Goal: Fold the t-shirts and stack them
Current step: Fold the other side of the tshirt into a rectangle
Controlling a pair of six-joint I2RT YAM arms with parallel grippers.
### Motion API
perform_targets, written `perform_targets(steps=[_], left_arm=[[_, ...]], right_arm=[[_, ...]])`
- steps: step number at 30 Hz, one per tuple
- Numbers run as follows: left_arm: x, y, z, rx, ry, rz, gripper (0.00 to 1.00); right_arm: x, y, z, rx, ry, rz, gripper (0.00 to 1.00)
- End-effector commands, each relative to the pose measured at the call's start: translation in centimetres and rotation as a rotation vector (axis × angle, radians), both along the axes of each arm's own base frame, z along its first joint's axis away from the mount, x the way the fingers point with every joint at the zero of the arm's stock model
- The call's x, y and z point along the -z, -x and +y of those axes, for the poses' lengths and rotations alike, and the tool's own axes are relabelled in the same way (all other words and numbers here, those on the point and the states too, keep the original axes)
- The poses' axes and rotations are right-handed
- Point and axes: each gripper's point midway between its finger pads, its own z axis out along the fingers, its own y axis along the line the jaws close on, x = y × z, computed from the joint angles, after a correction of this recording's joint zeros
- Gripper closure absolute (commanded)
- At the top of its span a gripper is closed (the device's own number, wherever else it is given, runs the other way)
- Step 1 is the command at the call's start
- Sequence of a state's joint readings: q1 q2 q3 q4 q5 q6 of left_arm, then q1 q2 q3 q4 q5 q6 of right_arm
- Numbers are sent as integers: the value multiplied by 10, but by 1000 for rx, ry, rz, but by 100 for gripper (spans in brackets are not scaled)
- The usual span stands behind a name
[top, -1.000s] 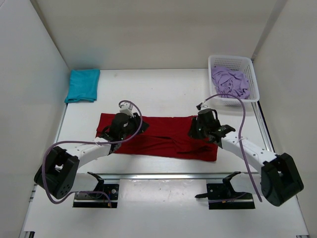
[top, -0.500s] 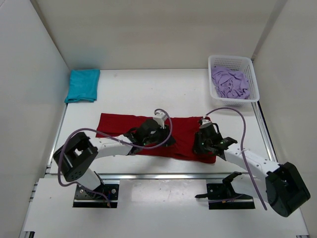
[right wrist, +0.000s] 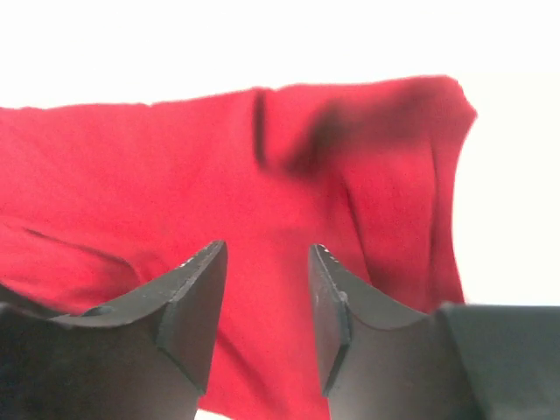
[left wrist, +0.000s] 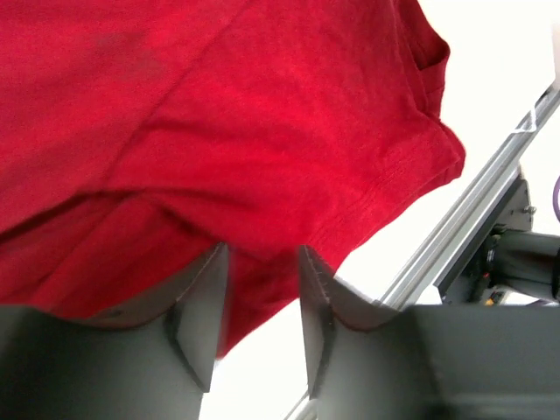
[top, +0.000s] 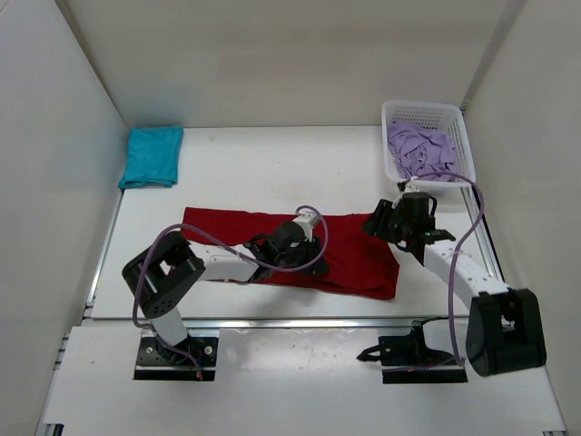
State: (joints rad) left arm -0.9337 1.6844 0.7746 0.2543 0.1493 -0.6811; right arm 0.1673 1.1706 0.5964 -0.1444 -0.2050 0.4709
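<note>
On the table [top: 272, 173], toward its near edge, the dark red t-shirt [top: 359, 259] lies spread in a long band, rumpled at its right end; the left gripper [top: 292, 243] [left wrist: 262, 252] sits low over the shirt's middle, jaws parted, red cloth showing in the gap but not pinched. The right gripper [top: 379, 223] [right wrist: 267, 249] hovers above the shirt's right end, jaws spread, clear of the cloth. Teal t-shirt [top: 152, 156] folded at the far left corner; pale lilac t-shirt [top: 422, 150] crumpled inside the white mesh basket [top: 423, 106] at the far right.
</note>
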Motion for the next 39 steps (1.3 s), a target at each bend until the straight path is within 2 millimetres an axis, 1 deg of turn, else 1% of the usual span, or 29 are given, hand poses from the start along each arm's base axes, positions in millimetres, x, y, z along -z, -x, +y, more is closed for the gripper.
perform_targets(steps=[1,2,3,4,5,6,7,9,11,13,14,15,17,18,19,20,21,22,23,24,25,26,27,28,30,32,34,35,39], left_arm=[[-1,8,-16,59,19,28,65],[3,9,-15,59,14,35,77],[4,8,-13,52,16,46,81],[1,9,-13,58,27,42,85],[-6,4,-8,39,37,23,86],[-4,5,-4,41,31,20,86],[-14,3,-2,35,51,1,86],[-25,-2,4,15,65,-26,86],[-37,-8,10,-2,86,-46,88],[-32,-5,14,-3,91,-11,91],[-34,-6,15,-5,99,-8,92],[-27,-3,15,1,87,10,93],[-23,3,15,11,83,19,93],[-24,5,14,16,90,22,94],[-21,9,15,19,90,35,94],[-21,12,14,21,104,44,94],[-16,14,16,25,104,56,90],[-12,18,18,24,101,69,80],[-12,18,16,27,104,77,75],[-4,19,19,21,85,96,65],[-4,15,23,8,92,98,58],[-5,16,22,12,99,99,51],[-8,11,26,-4,106,97,47],[-13,9,28,-11,111,86,42],[-22,0,34,-27,110,53,43],[-40,-11,41,-56,130,8,47],[-52,-25,46,-89,146,-25,48],[-57,-30,47,-100,155,-36,48],[-72,-75,70,-207,173,-75,48]], right_arm=[[-36,-46,5,-36,-85,-162,58],[-29,-49,4,-22,-105,-141,58],[-23,-54,-1,-5,-119,-131,59],[-27,-60,-6,13,-129,-145,58],[-24,-64,-8,22,-133,-140,57],[-19,-68,-9,28,-136,-131,57],[-20,-72,-11,32,-143,-133,56],[-15,-80,-6,7,-158,-115,55],[-14,-88,3,-21,-177,-98,59],[-9,-93,2,-12,-184,-94,67],[-13,-99,2,-7,-196,-100,79],[-13,-104,1,-10,-201,-100,88],[-14,-113,-1,4,-196,-106,92],[-15,-120,-3,8,-195,-105,97],[-8,-121,-4,9,-185,-84,100],[-14,-127,-5,2,-187,-101,100],[-18,-134,-7,5,-191,-112,99],[-12,-134,-9,7,-186,-90,91],[-12,-137,-10,15,-184,-76,85],[-12,-135,-10,10,-175,-75,72],[-11,-133,-13,19,-165,-77,62],[-16,-129,-12,15,-159,-89,58],[-10,-123,-14,30,-159,-68,57],[-13,-117,-13,28,-152,-82,56],[-23,-106,-10,24,-152,-125,55],[-9,-88,-9,21,-156,-99,61],[-3,-82,-9,14,-178,-92,62],[2,-81,-12,18,-182,-78,62],[17,-74,-5,-14,-204,-34,57]])
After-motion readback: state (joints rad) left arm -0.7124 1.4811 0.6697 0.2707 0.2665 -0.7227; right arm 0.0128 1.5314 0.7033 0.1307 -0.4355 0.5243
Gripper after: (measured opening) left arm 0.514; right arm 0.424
